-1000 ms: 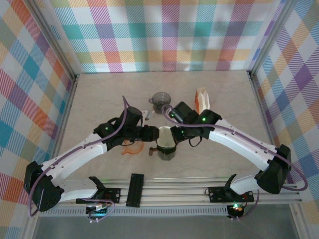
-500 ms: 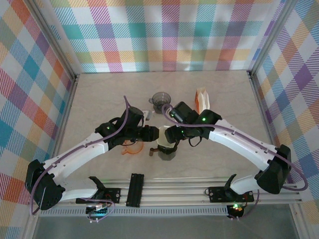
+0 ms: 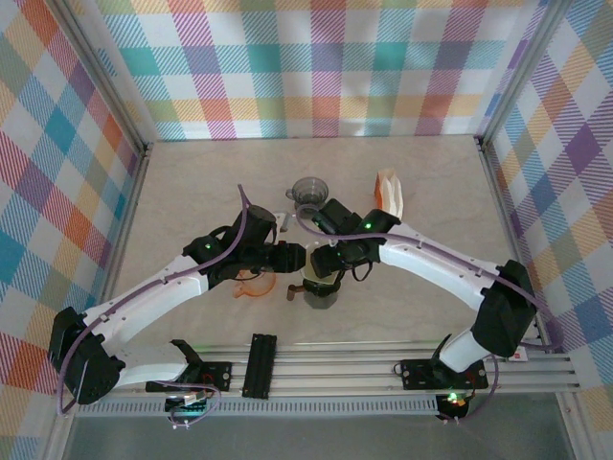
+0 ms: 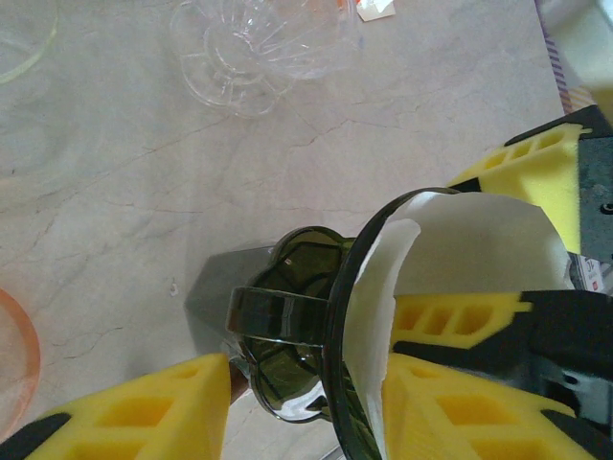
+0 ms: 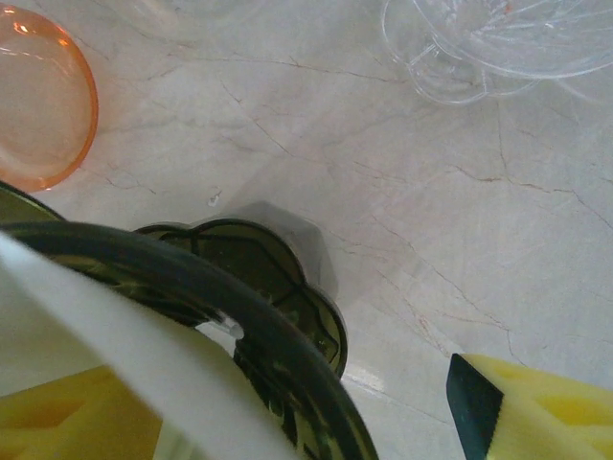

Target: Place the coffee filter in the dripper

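Coffee filter (image 4: 460, 240), a white paper cone, sits inside the dark green dripper (image 4: 297, 278) above the bench (image 3: 192, 192). Left end effector (image 4: 306, 376) is clamped on the dripper beside its handle (image 4: 278, 311). Right end effector (image 5: 278, 383) stands wide open, gripping nothing.

The right wrist view crops and blurs the coffee filter (image 5: 110, 331), and crops the orange dish (image 5: 38, 105).
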You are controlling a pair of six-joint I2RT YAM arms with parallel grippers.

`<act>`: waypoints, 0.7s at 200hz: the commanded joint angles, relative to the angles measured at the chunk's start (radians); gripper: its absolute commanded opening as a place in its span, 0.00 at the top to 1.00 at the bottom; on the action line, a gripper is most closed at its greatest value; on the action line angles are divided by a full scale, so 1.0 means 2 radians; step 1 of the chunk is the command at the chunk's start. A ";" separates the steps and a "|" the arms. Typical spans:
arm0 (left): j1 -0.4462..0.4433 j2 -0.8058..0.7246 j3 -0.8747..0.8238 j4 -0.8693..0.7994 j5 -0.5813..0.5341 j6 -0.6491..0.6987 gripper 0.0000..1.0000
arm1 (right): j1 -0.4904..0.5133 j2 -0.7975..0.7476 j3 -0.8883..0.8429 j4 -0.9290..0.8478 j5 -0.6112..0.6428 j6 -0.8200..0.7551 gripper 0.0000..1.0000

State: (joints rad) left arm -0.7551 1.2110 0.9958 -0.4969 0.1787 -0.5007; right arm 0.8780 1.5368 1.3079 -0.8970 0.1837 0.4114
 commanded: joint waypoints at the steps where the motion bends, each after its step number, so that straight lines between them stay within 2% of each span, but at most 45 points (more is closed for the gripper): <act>1: -0.006 0.004 0.002 -0.003 0.001 0.000 0.55 | -0.003 0.012 -0.010 0.012 0.004 0.009 0.23; 51: -0.006 0.001 0.000 0.002 0.003 -0.009 0.55 | -0.004 0.030 -0.027 0.029 0.002 0.012 0.24; 80: -0.006 -0.009 -0.004 0.018 0.003 -0.014 0.50 | -0.004 0.034 -0.036 0.035 0.003 0.015 0.25; 94: -0.005 -0.009 -0.004 0.021 0.006 -0.014 0.44 | -0.003 0.034 -0.039 0.037 0.003 0.017 0.25; 140: -0.006 0.005 -0.008 0.025 0.015 -0.016 0.43 | -0.003 0.029 -0.043 0.038 0.002 0.021 0.25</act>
State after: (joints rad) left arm -0.7551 1.2152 0.9951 -0.4686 0.1833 -0.5270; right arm 0.8761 1.5852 1.2575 -0.8303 0.1814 0.4343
